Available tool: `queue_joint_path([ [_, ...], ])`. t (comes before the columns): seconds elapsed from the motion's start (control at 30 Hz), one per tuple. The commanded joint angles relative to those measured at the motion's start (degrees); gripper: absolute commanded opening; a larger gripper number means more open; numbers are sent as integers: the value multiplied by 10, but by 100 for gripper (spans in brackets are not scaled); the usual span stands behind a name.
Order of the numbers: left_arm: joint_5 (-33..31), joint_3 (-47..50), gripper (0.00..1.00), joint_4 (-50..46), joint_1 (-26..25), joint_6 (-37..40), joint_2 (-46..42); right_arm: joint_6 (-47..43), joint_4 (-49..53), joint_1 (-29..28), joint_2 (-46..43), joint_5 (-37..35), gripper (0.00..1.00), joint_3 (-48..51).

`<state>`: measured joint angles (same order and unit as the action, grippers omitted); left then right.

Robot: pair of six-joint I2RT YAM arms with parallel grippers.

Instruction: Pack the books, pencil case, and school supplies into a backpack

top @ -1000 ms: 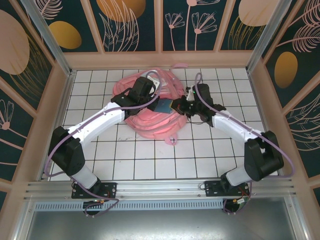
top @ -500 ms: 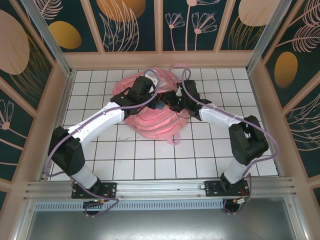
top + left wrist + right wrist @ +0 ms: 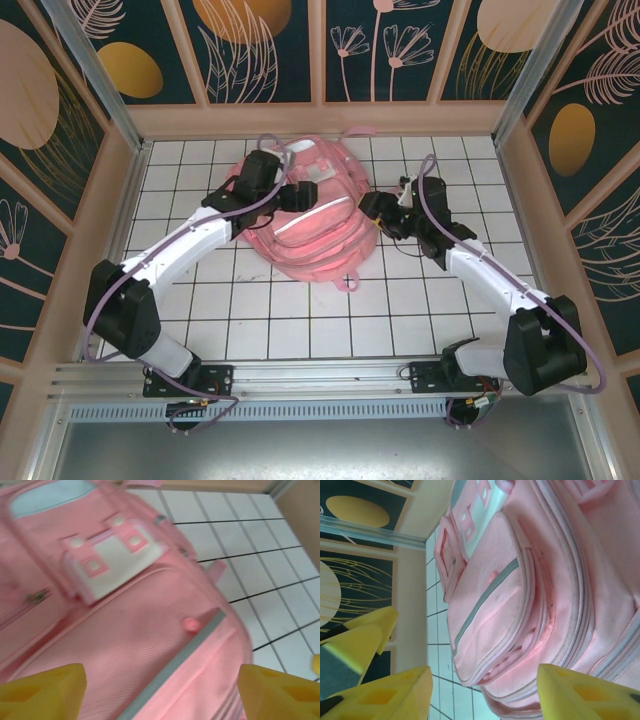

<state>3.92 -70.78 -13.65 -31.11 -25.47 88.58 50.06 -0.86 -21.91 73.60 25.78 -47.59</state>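
Two white robot arms reach from their bases at the 6 o'clock edge of the white-tiled counter toward the pink backpack, which lies front-up just beyond the counter's centre, toward 12 o'clock. The left gripper hangs over the backpack's upper middle, released, its yellow fingers spread wide with nothing between them. The left wrist view looks down past them on the backpack's front pocket, a grey reflective stripe and a white-and-pink buckle flap. The right gripper sits at the backpack's 3 o'clock edge, likewise released, its own fingers parted and empty, with the zipped pockets bulging ahead of it in the right wrist view. A pink loop trails from the backpack toward 5 o'clock. Beyond, at 12 o'clock, stand dark wall panels painted with pale flowers and golden ovals
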Motion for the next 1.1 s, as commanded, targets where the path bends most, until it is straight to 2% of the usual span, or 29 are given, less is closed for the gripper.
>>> queue_joint_path([
  [0.0,-9,52,84,20,36,-67,-37,10,-13,-27,33,27,60,-17],
  [0.17,16,134,85,51,88,-123,-73,45,-9,-62,84,17,60,-39],
  [0.27,43,175,82,74,96,-131,-89,59,-35,-62,104,23,59,-38],
  [0.4,95,206,72,83,96,-79,-103,53,-43,-63,134,19,55,-63],
  [0.5,126,229,68,77,95,-31,-112,43,-42,-56,165,21,51,-89],
  [0.6,147,249,66,83,95,-5,-120,39,-51,-41,194,28,41,-117],
  [0.67,162,261,66,98,93,4,-124,30,-54,-31,211,32,31,-142],
  [0.73,164,271,65,114,87,13,-127,20,-50,-22,222,33,26,-166],
  [0.93,110,292,64,137,43,84,-125,5,-40,3,242,34,23,-209],
  [1.07,122,316,63,181,37,122,-126,0,-39,12,248,42,22,-218],
])
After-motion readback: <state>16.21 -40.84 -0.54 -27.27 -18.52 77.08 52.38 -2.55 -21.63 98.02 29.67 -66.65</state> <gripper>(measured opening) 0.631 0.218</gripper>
